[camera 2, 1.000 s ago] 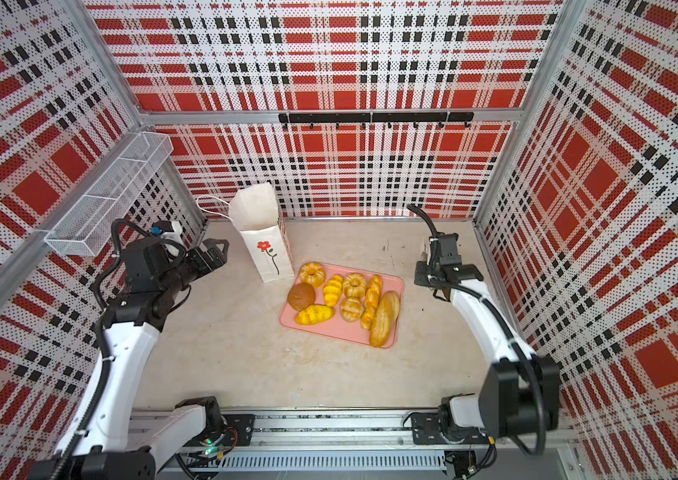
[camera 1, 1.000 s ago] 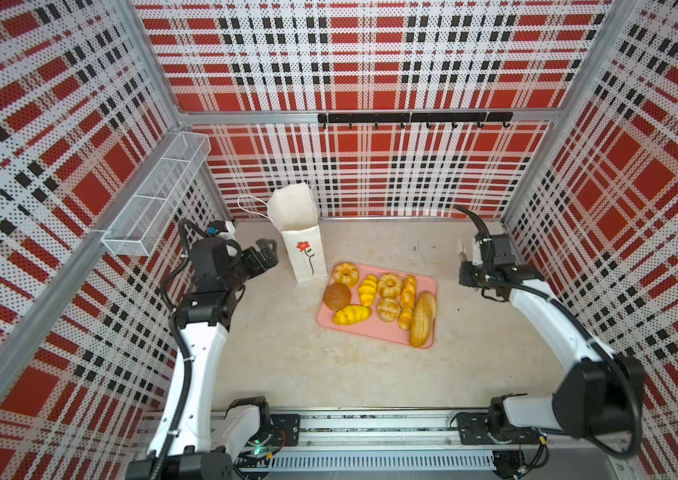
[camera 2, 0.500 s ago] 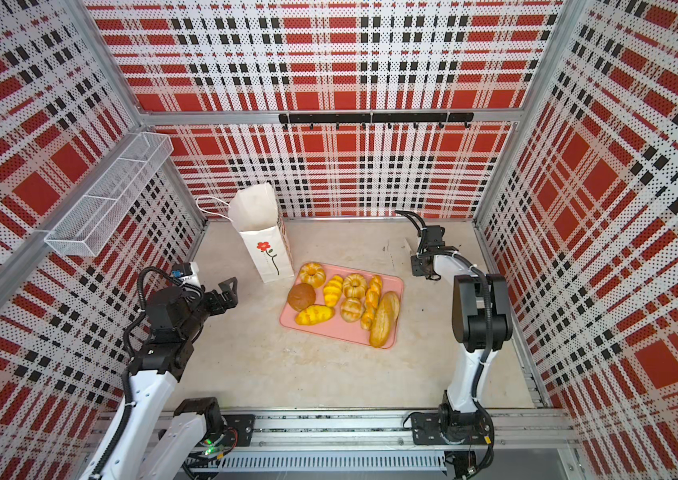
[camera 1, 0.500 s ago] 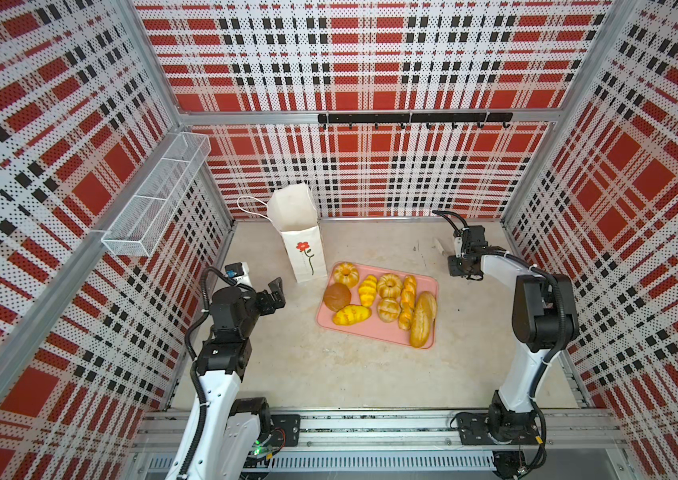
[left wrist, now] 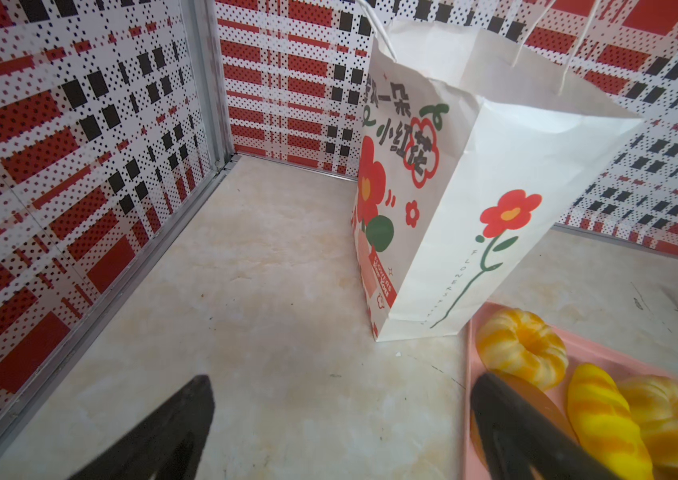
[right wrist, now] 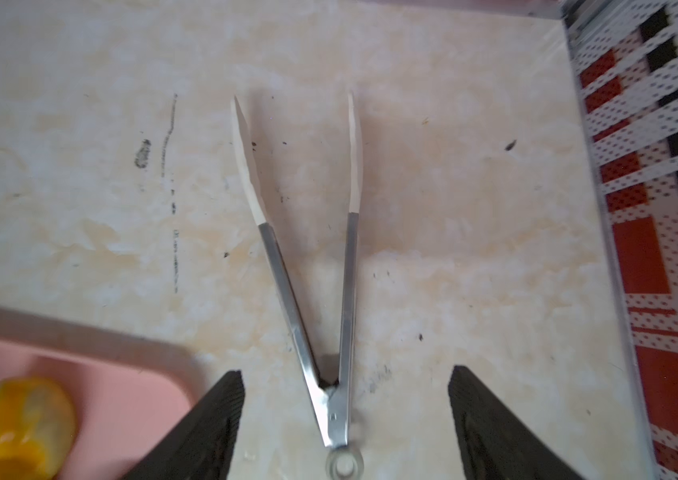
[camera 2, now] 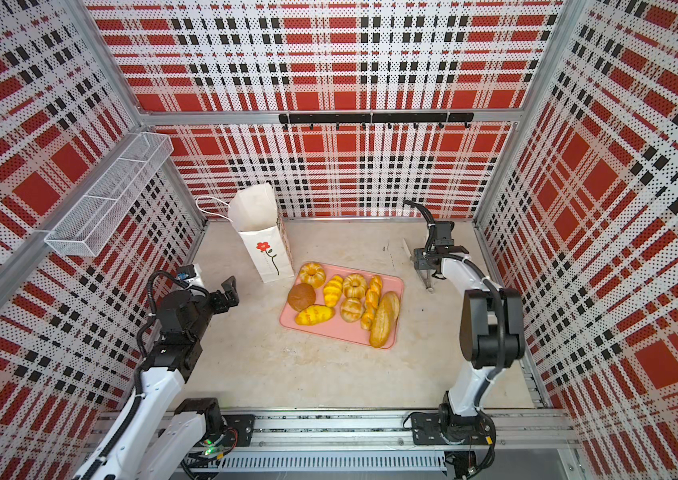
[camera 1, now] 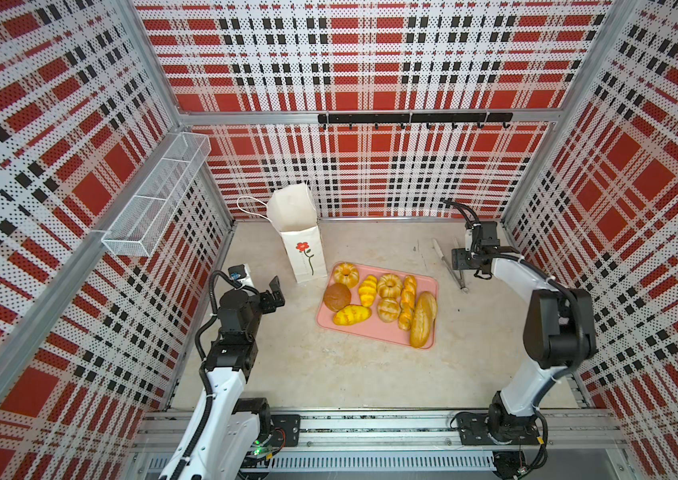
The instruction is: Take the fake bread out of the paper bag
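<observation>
The paper bag (camera 1: 304, 249) (camera 2: 266, 249) (left wrist: 466, 199), white with red flowers, stands upright at the back left with its mouth open. No bread shows inside it. The fake bread lies on a pink tray (camera 1: 370, 332) (camera 2: 329, 330): a baguette (camera 1: 422, 318), a brown bun (camera 1: 336, 297), ring buns, rolls. My left gripper (camera 1: 272, 295) (camera 2: 227, 293) (left wrist: 343, 378) hangs open and empty, in front of the bag and to its left. My right gripper (camera 1: 462, 266) (camera 2: 423, 262) (right wrist: 346, 370) stands open over the hinge of metal tongs (right wrist: 316, 291), touching nothing.
The tongs (camera 1: 449, 266) lie flat on the table right of the tray, white tips toward the back wall. A wire basket (camera 1: 154, 203) hangs on the left wall and a hook rail (camera 1: 412, 118) on the back wall. Plaid walls close in three sides.
My right gripper's jaws have spread apart and the tongs now lie free on the table. The left arm moved mainly downward, with little sideways motion.
</observation>
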Tool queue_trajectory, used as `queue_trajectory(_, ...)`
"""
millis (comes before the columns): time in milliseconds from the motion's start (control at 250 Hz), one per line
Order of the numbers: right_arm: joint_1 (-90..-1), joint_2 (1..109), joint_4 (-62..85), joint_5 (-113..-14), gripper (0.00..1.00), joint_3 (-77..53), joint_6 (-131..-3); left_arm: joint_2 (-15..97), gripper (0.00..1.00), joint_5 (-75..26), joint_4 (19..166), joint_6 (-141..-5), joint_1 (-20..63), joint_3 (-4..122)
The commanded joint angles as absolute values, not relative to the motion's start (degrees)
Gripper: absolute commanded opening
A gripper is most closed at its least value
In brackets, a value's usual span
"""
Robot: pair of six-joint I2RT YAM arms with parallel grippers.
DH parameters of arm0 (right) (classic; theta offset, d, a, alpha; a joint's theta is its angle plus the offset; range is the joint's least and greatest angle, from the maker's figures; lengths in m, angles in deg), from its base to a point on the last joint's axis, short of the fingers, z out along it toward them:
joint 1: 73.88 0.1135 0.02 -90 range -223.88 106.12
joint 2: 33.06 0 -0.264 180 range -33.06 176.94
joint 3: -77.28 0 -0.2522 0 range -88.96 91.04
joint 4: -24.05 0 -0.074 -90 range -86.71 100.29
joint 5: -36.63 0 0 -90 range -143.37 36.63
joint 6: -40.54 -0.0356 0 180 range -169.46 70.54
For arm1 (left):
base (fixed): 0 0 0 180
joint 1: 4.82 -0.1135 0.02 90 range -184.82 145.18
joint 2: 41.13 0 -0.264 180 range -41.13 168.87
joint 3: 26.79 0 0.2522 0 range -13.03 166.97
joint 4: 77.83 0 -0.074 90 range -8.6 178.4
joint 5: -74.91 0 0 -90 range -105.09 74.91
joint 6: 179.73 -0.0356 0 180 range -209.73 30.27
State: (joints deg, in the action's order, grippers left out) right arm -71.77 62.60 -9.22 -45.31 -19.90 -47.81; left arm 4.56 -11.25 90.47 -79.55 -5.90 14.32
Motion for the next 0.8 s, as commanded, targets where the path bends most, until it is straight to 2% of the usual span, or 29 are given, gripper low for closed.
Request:
queue_trajectory(0, -71.9, 50.6, 9.4, -45.8, 0.82, -33.9, -46.6, 7.8, 0.99, -9.3, 98.7, -78.6, -5.6, 13.2)
queue_trajectory(28, -72.0, 47.5, 14.6, -46.6, 0.84, -38.5, -46.0, 8.9, 1.0, -9.4, 100.4, -79.0, -5.5, 12.8)
queue_trajectory(44, -72.0, 45.9, 17.8, -47.3, 0.98, -41.2, -45.5, 9.6, 1.0, -9.5, 101.4, -79.3, -5.4, 12.6)
queue_trajectory(56, -72.0, 44.9, 20.3, -47.9, 1.0, -43.2, -45.0, 10.1, 1.0, -9.5, 102.1, -79.3, -5.4, 12.4)
queue_trajectory(132, -72.2, 40.8, 31.6, -51.4, 1.0, -52.8, -43.7, 13.2, 0.99, -8.9, 106.3, -80.4, -4.7, 11.4)
queue_trajectory(240, -72.2, 41.0, 35.7, -50.7, 1.0, -58.5, -45.4, 17.1, 1.0, -8.1, 113.7, -81.4, -3.6, 9.3)
queue_trajectory(376, -72.2, 48.4, 53.0, -50.5, 1.0, -65.7, -47.0, 21.5, 1.0, -7.7, 122.7, -84.3, -2.5, 6.1)
queue_trajectory(440, -72.2, 48.5, 50.1, -53.1, 1.0, -64.3, -46.0, 23.5, 1.0, -7.2, 126.9, -84.6, -2.5, 4.9)
queue_trajectory(536, -72.2, 55.9, 63.2, -53.3, 1.0, -67.6, -45.1, 27.2, 1.0, -9.5, 131.6, -87.0, -2.5, 4.4)
queue_trajectory(584, -72.2, 59.7, 75.0, -52.2, 1.0, -70.3, -45.5, 29.1, 1.0, -10.2, 132.1, -89.0, -2.4, 4.8)
queue_trajectory(640, -72.2, 56.7, 70.8, -51.1, 1.0, -71.2, -45.9, 31.8, 1.0, -10.5, 135.0, -90.4, -2.3, 4.5)
queue_trajectory(716, -72.2, 59.1, 75.4, -53.0, 1.0, -71.2, -45.2, 37.4, 1.0, -11.2, 141.1, -92.0, -1.9, 4.0)
queue_trajectory(796, -72.2, 57.4, 70.6, -50.6, 1.0, -70.4, -46.1, 45.7, 0.99, -12.1, 149.7, -92.8, -1.6, 3.5)
